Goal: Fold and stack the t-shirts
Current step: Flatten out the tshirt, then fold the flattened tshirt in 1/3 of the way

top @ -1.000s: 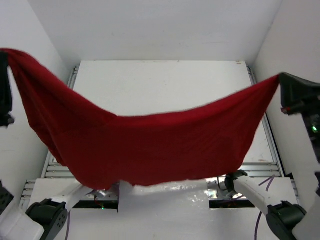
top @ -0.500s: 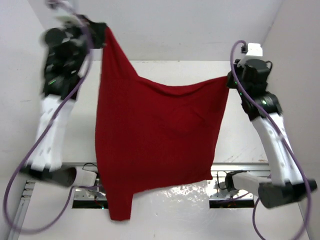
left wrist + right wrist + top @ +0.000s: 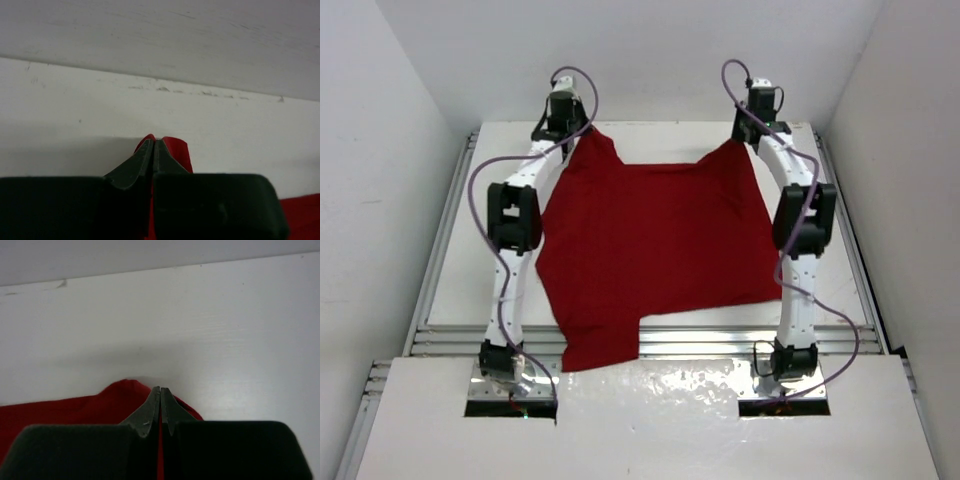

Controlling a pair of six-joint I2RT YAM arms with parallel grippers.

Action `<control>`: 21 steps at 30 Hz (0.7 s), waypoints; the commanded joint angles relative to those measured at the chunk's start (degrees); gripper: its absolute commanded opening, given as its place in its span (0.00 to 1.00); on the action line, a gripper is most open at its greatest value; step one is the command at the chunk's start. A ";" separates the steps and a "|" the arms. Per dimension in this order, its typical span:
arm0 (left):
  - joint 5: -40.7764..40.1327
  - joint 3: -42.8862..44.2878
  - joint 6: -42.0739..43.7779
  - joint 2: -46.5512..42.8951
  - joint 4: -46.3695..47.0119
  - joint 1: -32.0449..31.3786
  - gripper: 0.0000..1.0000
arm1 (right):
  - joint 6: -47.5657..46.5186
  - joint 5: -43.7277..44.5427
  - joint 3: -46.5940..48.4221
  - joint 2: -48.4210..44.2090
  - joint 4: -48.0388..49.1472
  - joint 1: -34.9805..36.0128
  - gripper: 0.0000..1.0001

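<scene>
Top view was bright, light even and white, arms sharp. Glare patches lay on glossy near panel (image 3: 690, 385). Red of t-shirt (image 3: 650, 240) looked saturated, few folds readable. Wrist views were dimmer: soft grey shadow on desk (image 3: 75, 100) beyond left claw (image 3: 153, 149) and right claw (image 3: 160, 396); dark claw bodies blurred.

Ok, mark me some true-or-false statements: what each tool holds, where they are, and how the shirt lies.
1. The left tool is shut on the t-shirt. True.
2. The right tool hangs open, holding nothing. False: it is shut on the t-shirt's edge.
3. Both tools are at the far end of the table. True.
4. The t-shirt is folded into a neat stack. False: it lies spread out, unfolded.
</scene>
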 commanded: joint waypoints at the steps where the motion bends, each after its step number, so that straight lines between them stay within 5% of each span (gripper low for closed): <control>1: 1.44 11.16 -1.65 5.43 10.71 2.06 0.00 | -0.15 -0.35 11.76 9.75 -0.06 -2.06 0.00; 7: 8.73 8.27 2.73 6.85 24.94 2.33 0.00 | 0.55 -2.81 7.04 11.26 10.65 -5.22 0.00; 13: 8.92 8.01 7.82 5.01 23.56 2.15 0.00 | 2.05 -5.19 8.17 10.56 10.58 -6.46 0.00; 21: 6.82 -0.60 9.77 0.18 22.24 2.15 0.00 | 4.07 -11.69 -7.28 -0.16 16.03 -6.99 0.00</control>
